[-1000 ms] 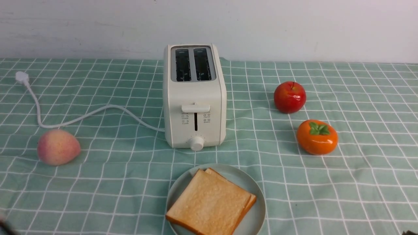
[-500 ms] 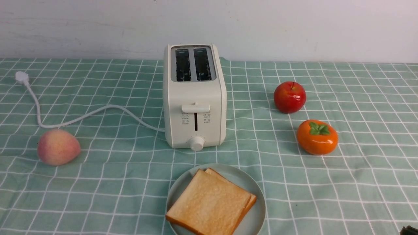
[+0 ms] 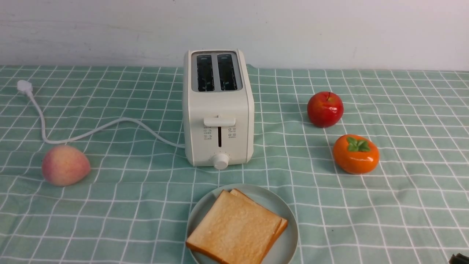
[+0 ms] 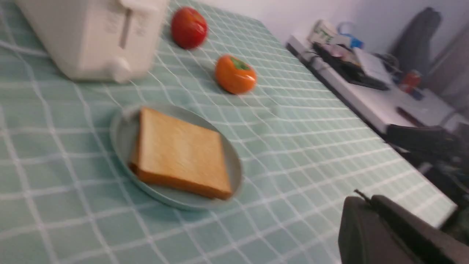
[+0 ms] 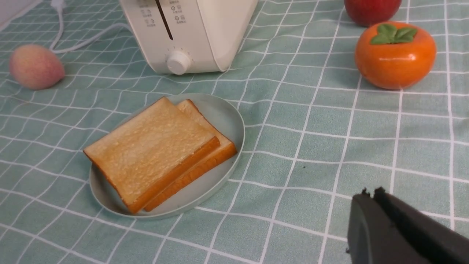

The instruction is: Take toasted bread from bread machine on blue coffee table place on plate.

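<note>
Two slices of toasted bread (image 3: 234, 227) lie stacked on the pale blue-green plate (image 3: 289, 238) at the front middle of the teal grid cloth table (image 3: 366, 205). The cream-white bread machine (image 3: 218, 110) stands behind the plate with both slots empty. My left gripper (image 4: 368, 200) is shut and empty, off to the side of the plate (image 4: 234, 165); the front view does not show it. My right gripper (image 5: 370, 192) is shut and empty, to the right of the plate (image 5: 231, 121); only its tip (image 3: 460, 258) shows at the front view's bottom right corner.
A peach (image 3: 65, 165) lies at the left, near the toaster's white cord (image 3: 91, 130) and plug (image 3: 24, 87). A red apple (image 3: 325, 109) and an orange persimmon (image 3: 355, 154) sit to the right of the toaster. A white wall runs behind the table.
A dark bit of my left arm at the bottom left corner has left the front view. The right gripper's tip shows a little more at the bottom right corner. Toast and plate are unmoved.
</note>
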